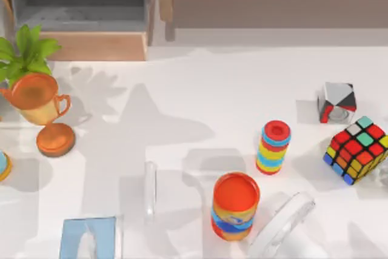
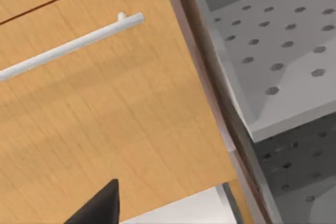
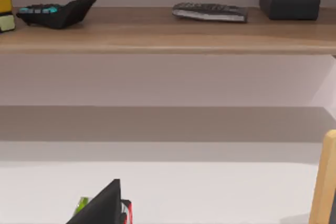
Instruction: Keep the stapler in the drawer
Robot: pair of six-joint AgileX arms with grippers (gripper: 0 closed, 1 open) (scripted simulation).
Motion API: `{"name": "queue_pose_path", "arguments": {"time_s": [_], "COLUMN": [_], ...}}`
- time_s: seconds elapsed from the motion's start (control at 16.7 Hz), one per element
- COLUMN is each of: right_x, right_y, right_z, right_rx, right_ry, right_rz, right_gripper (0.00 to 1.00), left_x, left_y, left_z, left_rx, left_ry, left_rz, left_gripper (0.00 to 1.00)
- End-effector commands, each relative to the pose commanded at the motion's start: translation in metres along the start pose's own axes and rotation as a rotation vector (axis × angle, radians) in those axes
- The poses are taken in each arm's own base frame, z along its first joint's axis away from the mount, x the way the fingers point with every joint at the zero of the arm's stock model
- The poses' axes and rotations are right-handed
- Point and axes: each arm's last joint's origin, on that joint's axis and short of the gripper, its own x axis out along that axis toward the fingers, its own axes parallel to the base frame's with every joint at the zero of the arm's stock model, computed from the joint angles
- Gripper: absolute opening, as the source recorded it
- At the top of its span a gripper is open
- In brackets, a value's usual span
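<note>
lying on table: stapler [image 1: 150,187]; left wrist camera faces drawer [image 2: 131,119]; claw state unclear.

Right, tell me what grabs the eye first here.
Bright colours on the white table: the orange can near the front centre, a striped stack of rings just right of it, and a Rubik's cube at the right edge. At the far left the drawer stands open, grey inside. The see-through stapler lies left of the can, nearly invisible.
</note>
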Motion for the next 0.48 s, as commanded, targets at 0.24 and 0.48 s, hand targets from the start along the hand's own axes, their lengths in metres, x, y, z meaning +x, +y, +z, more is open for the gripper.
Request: {"name": "queue_pose_path", "arguments": {"time_s": [0.24, 0.48], "right_x": [0.0, 0.0], "right_y": [0.0, 0.0], "right_z": [0.0, 0.0], "right_rx": [0.0, 0.0], "right_ry": [0.0, 0.0], "right_rz": [0.0, 0.0], "right_gripper": [1.0, 1.0], "left_x": [0.017, 0.004], "left_y": [-0.083, -0.17], "left_z": [0.039, 0.06], "left_rx": [-0.335, -0.523], "left_ry": [0.229, 0.562], "left_rz": [-0.21, -0.315], "left_gripper": [1.0, 1.0]}}
